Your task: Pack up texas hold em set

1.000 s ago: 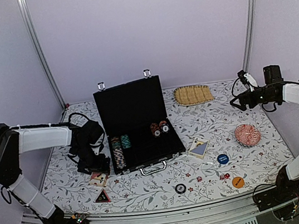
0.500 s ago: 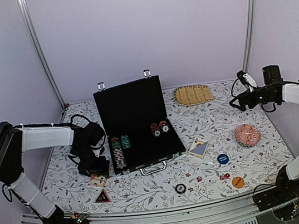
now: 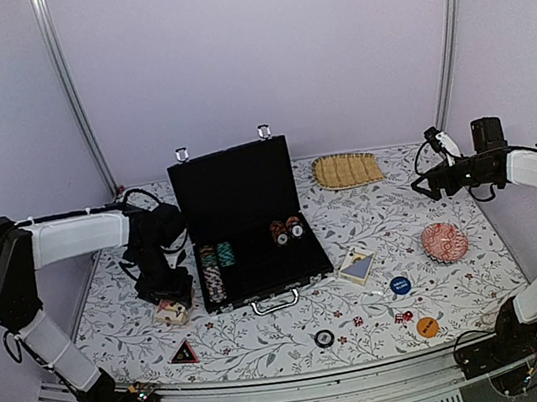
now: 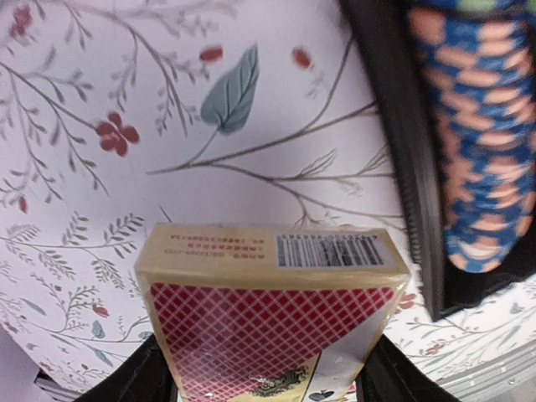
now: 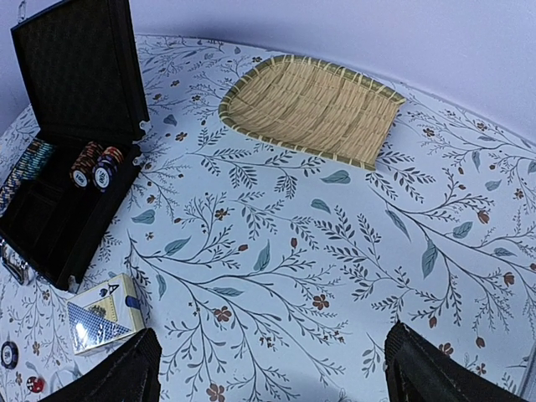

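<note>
The black briefcase (image 3: 234, 191) stands open at mid-table, with chip rows (image 3: 211, 270) along its left side and two short chip stacks (image 3: 287, 230) at the right. My left gripper (image 3: 167, 302) is just left of the case, shut on a red-backed card deck (image 4: 268, 310) that is tilted up off the cloth. The blue chips (image 4: 477, 151) lie right beside it. A blue card deck (image 3: 357, 267), a blue disc (image 3: 399, 285), an orange disc (image 3: 427, 327), a black disc (image 3: 323, 337) and red dice (image 3: 404, 317) lie on the cloth in front. My right gripper (image 3: 429, 178) hangs open and empty at the far right.
A woven straw mat (image 3: 346, 169) lies at the back right of the case. A red patterned dish (image 3: 444, 241) sits below the right gripper. A dark triangular card (image 3: 182, 353) lies near the front left edge. Metal posts stand at both back corners.
My left gripper has closed in on the red deck and drawn it slightly back and up from the cloth. The right arm has barely moved.
</note>
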Controlling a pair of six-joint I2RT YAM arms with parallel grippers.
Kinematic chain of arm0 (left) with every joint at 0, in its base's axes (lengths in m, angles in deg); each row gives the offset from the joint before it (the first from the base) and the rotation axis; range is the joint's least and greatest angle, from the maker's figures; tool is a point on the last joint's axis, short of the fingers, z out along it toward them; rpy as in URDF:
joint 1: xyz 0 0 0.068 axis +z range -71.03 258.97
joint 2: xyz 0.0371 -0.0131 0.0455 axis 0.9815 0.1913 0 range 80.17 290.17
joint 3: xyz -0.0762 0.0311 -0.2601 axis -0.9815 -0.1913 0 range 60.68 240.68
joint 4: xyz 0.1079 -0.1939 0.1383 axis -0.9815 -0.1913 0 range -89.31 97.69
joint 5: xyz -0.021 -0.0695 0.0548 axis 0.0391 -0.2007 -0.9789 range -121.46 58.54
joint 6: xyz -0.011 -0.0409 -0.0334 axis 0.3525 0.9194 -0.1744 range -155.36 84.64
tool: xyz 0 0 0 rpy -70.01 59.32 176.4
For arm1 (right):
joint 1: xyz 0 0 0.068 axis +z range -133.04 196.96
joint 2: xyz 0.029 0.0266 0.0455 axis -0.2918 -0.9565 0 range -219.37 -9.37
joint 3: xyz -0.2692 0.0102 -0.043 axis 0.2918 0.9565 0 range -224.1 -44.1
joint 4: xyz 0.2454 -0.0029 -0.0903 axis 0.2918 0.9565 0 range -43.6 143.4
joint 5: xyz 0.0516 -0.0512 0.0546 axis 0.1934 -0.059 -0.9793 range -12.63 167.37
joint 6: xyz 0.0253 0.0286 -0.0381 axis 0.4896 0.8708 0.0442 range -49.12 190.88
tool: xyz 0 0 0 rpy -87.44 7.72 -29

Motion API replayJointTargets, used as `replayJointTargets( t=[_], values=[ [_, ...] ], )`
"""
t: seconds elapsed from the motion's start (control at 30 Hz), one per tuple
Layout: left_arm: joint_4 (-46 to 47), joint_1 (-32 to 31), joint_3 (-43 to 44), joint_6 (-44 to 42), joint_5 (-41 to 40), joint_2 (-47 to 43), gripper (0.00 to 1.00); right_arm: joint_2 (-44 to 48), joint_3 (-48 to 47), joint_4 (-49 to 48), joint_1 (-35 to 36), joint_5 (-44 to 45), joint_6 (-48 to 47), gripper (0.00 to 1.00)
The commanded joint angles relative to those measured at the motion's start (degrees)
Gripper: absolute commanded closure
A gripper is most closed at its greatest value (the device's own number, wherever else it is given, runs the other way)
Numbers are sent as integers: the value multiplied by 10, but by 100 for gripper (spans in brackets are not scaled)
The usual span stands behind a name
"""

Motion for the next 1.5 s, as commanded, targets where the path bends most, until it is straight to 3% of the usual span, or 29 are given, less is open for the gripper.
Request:
replayJointTargets(
  t=[0.0,0.33,0.4,0.53,0.67,1.0,1.47],
  values=[
    [-43,-7,84,-34,-15,-45,37,-3,-9,9,6,-3,-12,7],
    [32,-52,236,-151,-54,21,41,-5,-11,12,10,-9,-11,7],
    [61,-68,249,-208,-47,41,41,-4,-11,12,12,-9,-10,7],
    [103,-106,281,-298,-110,92,40,-2,-11,14,11,-12,-10,7],
    [112,-114,334,-328,-129,154,41,0,-11,16,11,-11,-11,7],
    [178,-136,347,-438,-170,227,40,0,-8,15,11,0,-14,7],
    [213,-161,363,-497,-181,274,40,-5,-7,17,11,8,-21,7]
  ],
)
